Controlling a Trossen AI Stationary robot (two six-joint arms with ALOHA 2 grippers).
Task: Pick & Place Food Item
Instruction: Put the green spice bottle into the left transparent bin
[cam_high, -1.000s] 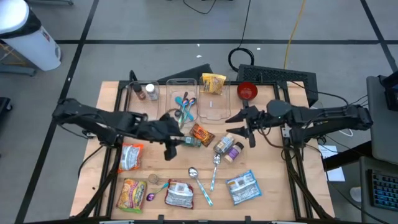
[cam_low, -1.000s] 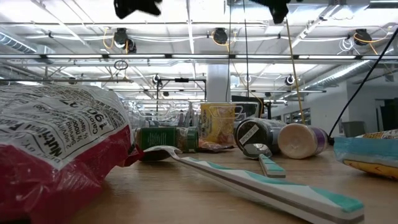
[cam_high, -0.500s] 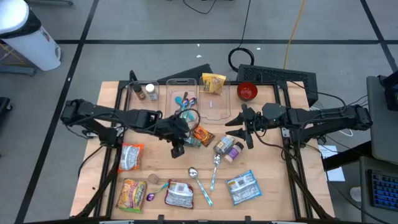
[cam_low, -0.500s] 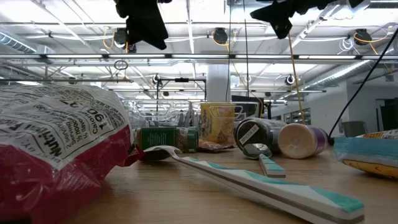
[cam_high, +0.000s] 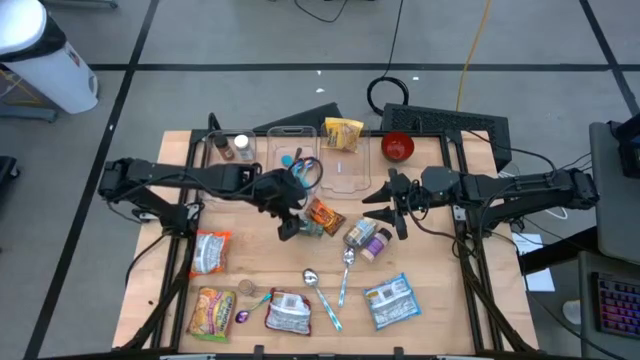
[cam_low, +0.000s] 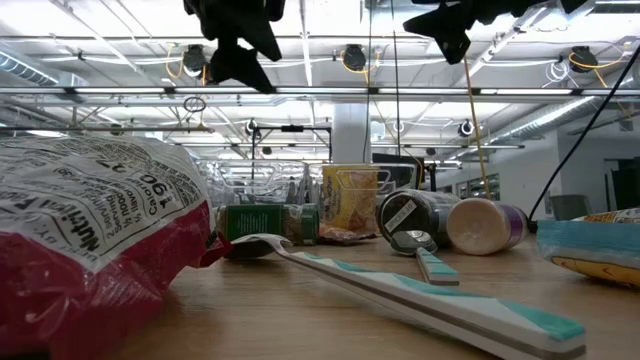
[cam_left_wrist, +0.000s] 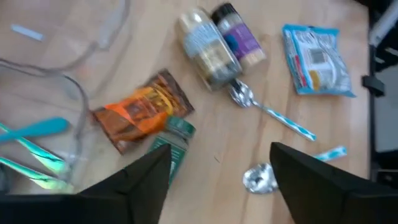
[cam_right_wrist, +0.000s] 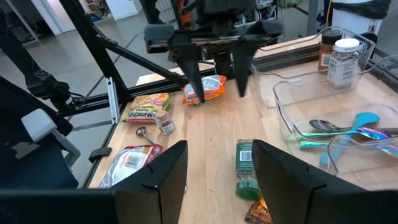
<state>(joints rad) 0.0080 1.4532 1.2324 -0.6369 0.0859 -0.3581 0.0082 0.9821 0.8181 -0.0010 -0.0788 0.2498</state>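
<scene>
High view: left gripper (cam_high: 289, 222) hangs over mid-table, fingers spread, nothing between them. Green-capped spice jar lying on its side (cam_high: 308, 228) sits just beside the fingertips, on the side toward the right arm, touching the orange-brown snack packet (cam_high: 325, 215). Right gripper (cam_high: 385, 206) hovers near the two tipped-over jars, purple-labelled and silver-labelled (cam_high: 367, 238), fingers parted, empty. Clear plastic bin holding teal-handled cutlery (cam_high: 296, 165) is just behind the left gripper.

Low view: green-capped spice jar (cam_low: 262, 222) lies flat on the wooden tabletop (cam_low: 330, 315); left gripper (cam_low: 240, 45) is well above it, prongs apart, no contact. Right gripper (cam_low: 445, 22) is also high.

Left wrist view: own fingers (cam_left_wrist: 134, 180) spread wide, the jar (cam_left_wrist: 169, 143) showing next to one of them, by the snack packet (cam_left_wrist: 142, 110). Metal spoon with striped blue handle (cam_left_wrist: 267, 109) lies close by.

Right wrist view: own fingers (cam_right_wrist: 158, 171) apart, the jar (cam_right_wrist: 246, 167) on the wood between and beyond them; left gripper (cam_right_wrist: 214, 74) open farther off.
</scene>
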